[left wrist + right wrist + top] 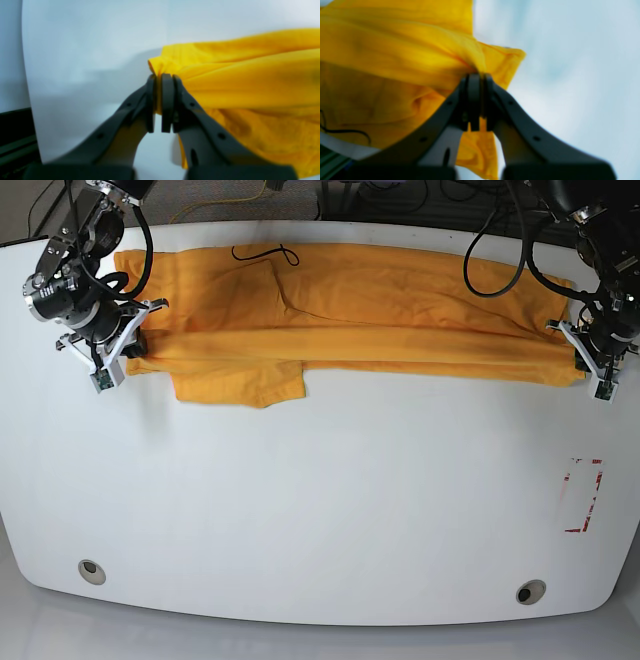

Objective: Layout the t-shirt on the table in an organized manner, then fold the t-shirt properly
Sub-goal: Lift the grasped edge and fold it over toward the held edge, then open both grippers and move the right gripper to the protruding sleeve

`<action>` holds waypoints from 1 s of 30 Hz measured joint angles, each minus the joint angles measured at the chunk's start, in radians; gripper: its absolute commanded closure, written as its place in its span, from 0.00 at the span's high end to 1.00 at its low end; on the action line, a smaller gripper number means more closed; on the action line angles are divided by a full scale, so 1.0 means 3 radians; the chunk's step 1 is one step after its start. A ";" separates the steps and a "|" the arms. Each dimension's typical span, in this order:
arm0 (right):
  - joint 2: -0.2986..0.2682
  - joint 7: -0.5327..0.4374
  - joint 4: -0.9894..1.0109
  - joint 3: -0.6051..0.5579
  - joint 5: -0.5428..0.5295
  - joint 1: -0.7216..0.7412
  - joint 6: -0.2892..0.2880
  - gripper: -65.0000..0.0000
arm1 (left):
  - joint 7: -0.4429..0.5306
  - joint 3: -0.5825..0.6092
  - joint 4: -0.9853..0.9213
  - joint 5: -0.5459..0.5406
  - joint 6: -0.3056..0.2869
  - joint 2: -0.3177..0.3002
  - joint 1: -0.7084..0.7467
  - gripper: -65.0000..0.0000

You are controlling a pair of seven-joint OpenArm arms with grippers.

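T-shirt (380, 310) stretched across table's (320, 510) far side btwn both arms; left gripper (161, 77) pinches one end, right gripper (477, 76) the other; cloth bunched inside each pair of jaws.

one t-shirt (380, 315), two grippers, two grommet holes

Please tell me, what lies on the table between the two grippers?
In the base view, the t-shirt lies between the right gripper and the left gripper. It is stretched as a long band across the table, each gripper shut on one end.
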State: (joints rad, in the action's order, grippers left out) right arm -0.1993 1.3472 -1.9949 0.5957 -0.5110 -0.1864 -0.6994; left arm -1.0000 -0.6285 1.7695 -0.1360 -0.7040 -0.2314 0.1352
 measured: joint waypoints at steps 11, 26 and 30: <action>0.0011 0.0029 0.0003 0.0000 -0.0022 -0.0183 0.0000 0.02 | 0.0003 0.0010 0.0000 0.0000 0.0000 0.0001 0.0173 0.03; 0.0008 0.0027 0.0014 0.0028 -0.0038 -0.0327 0.0000 0.87 | 0.0003 0.0009 0.0000 0.0025 0.0001 -0.0001 0.0206 0.57; 0.0018 0.0020 0.0009 0.0306 -0.0092 -0.0332 0.0000 0.90 | 0.0001 0.0009 0.0000 0.0027 0.0000 -0.0004 0.0202 0.56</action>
State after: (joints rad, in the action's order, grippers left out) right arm -0.1940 1.3533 -1.9923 0.6876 -0.5385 -0.2859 -0.6994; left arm -0.9997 -0.6258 1.7695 -0.1280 -0.7040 -0.2325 0.1959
